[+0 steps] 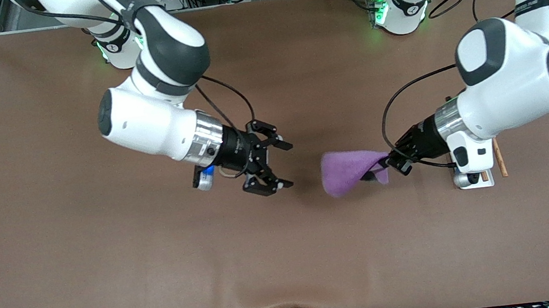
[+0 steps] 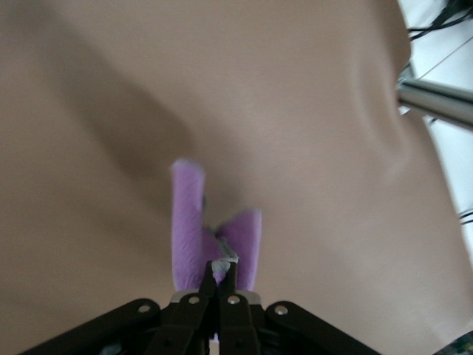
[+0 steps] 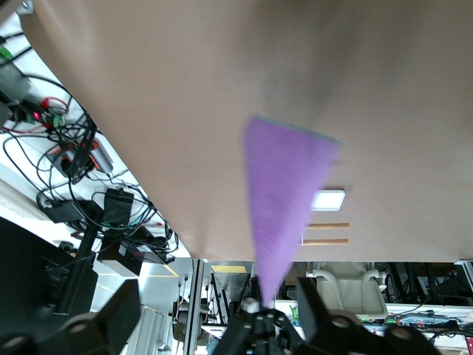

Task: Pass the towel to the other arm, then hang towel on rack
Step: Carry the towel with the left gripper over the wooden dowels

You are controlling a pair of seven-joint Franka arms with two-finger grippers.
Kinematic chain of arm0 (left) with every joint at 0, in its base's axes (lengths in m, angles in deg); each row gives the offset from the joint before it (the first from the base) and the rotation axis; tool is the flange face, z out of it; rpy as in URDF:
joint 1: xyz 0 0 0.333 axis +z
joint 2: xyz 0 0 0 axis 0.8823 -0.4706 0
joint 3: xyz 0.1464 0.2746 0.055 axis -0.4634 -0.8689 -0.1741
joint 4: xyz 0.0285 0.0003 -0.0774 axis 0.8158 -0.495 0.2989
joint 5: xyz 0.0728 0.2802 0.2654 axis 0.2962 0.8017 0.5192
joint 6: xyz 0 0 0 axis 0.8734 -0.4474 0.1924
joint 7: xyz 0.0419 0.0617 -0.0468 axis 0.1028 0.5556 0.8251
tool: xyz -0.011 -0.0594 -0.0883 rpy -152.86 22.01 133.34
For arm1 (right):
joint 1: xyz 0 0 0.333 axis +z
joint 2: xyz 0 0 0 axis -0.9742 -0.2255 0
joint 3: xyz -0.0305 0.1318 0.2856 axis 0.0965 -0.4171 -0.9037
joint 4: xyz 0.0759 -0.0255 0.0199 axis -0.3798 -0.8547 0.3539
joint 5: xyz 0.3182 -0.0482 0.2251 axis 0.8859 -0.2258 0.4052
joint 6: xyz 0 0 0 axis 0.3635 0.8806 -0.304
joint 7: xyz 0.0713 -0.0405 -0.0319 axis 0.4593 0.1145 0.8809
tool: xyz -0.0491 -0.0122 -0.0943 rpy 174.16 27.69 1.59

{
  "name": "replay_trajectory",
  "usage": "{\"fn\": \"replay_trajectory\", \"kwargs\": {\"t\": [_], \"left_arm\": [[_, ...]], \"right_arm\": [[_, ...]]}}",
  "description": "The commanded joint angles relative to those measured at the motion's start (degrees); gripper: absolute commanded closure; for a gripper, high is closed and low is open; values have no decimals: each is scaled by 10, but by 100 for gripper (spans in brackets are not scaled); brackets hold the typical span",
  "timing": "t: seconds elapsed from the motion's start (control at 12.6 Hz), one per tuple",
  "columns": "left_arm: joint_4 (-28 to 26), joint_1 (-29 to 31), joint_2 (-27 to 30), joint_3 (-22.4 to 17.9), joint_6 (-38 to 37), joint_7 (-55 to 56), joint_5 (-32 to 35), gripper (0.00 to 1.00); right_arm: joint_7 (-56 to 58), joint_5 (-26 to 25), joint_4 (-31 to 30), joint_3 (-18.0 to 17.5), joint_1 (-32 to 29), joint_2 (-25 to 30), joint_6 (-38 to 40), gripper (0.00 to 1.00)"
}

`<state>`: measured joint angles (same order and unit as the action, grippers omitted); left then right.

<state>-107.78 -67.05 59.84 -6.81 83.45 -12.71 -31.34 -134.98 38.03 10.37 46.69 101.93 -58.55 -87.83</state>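
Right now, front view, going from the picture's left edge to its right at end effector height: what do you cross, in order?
Right end effector, fingers spread and holding nothing → towel, hanging over the table → left end effector, shut on the towel's edge → rack, mostly hidden under the left arm's wrist.

Even overhead light, soft shadows

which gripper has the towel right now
The left gripper, shut on the purple towel above the table. The right gripper is open and empty, facing it.
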Motion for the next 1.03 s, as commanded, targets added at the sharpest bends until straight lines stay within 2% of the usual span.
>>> {"fn": "replay_trajectory", "kwargs": {"t": [0.0, 0.24, 0.4, 0.48, 0.71, 0.79, 0.95], "left_arm": [[-8, 38, 26, 0, -73, -66, 11, 100], [-8, 47, 46, 3, -120, -134, 109, 100], [-10, 67, 53, 1, -142, -203, 115, 100], [-17, 84, 54, 0, -146, -251, 115, 100], [-55, 128, 73, 0, -142, -360, 115, 100], [-69, 142, 75, 0, -138, -379, 116, 100], [-98, 177, 75, 2, -115, -445, 118, 100]], "right_arm": [[54, -33, 1, -5, -25, 27, 60, 0], [134, -31, 4, -11, -87, 32, 206, 0], [139, -25, 4, -9, -113, 58, 283, 0], [143, -31, 4, -10, -126, 61, 301, 0], [288, -42, 5, -1, -137, 93, 328, 0], [311, -40, 6, -9, -159, 94, 341, 0], [327, -66, 5, -1, -171, 98, 393, 0]]}}
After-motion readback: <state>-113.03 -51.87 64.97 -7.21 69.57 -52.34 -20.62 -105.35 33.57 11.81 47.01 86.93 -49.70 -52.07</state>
